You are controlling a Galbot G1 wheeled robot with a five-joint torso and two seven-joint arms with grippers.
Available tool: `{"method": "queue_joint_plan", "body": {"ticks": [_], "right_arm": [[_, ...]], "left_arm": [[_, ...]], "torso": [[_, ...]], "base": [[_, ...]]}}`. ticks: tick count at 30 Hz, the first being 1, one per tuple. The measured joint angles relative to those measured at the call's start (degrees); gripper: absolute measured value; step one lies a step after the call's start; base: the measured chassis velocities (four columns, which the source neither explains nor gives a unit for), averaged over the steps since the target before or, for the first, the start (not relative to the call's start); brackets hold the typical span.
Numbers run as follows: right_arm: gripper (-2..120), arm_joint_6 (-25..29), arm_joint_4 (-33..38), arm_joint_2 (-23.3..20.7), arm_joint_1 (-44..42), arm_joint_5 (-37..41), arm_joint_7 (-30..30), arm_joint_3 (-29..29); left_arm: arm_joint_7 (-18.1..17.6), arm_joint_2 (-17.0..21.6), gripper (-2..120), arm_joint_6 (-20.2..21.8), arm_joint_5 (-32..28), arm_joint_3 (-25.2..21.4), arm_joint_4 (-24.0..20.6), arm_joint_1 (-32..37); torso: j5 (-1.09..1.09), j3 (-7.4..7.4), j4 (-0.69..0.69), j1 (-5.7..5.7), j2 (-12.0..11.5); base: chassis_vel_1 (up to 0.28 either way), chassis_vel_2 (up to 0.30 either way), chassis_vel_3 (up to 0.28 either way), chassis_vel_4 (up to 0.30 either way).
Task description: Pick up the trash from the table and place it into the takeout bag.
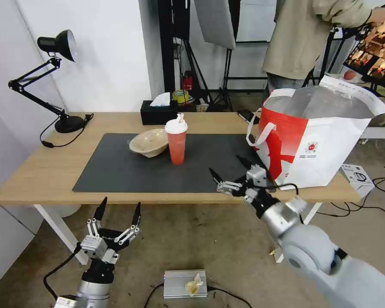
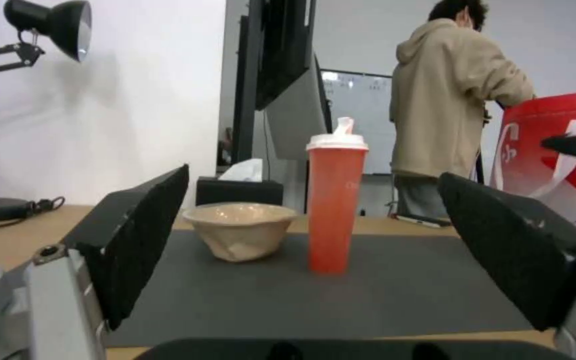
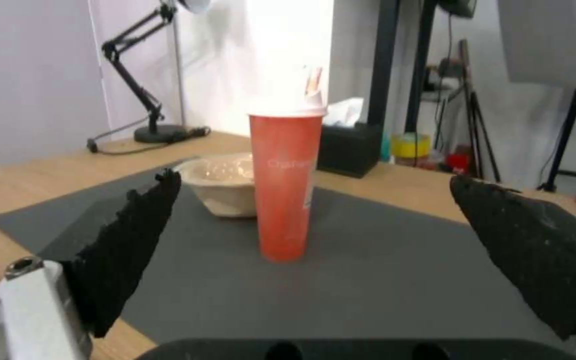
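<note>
While the red cup [image 1: 176, 142] with its white lid stands upright on the dark grey mat [image 1: 158, 164], the shallow beige bowl [image 1: 149, 143] sits just beside it, toward the robot's left. Further right, the takeout bag [image 1: 314, 137] stands open on the worktop [image 1: 38, 171]. Spread wide and holding nothing, the right tool [image 1: 231, 170] hovers over the mat's near edge, between cup and bag. In front of the worktop's front edge and higher than its top, the left tool [image 1: 119, 211] is held wide too.

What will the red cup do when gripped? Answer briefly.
The red cup stands tall and narrow on the grey mat, so a high sideways nudge would probably tip it. Its thin-looking wall may flex under a hard squeeze. The white lid might pop off.
</note>
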Motion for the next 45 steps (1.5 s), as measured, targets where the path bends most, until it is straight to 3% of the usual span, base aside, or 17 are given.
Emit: {"method": "queue_joint_plan", "body": {"ticks": [23,45], "right_arm": [[100,-6.63,-11.83,5.0,22.39,17.2,5.06,-16.82],[100,-7.52,-21.16,11.55,29.55,17.57,5.18,-23.2]], "left_arm": [[-0.01,0.02,100,0.46,-0.49,-0.71,0.85,-1.45],[0.04,0.47,100,1.37,-1.93,-0.96,2.49,-3.13]], "torso": [[0.0,0.0,0.0,0.0,0.0],[0.01,0.0,-0.01,-0.01,0.01]], "base": [[0.0,0.0,0.0,0.0],[0.0,0.0,0.0,0.0]]}}
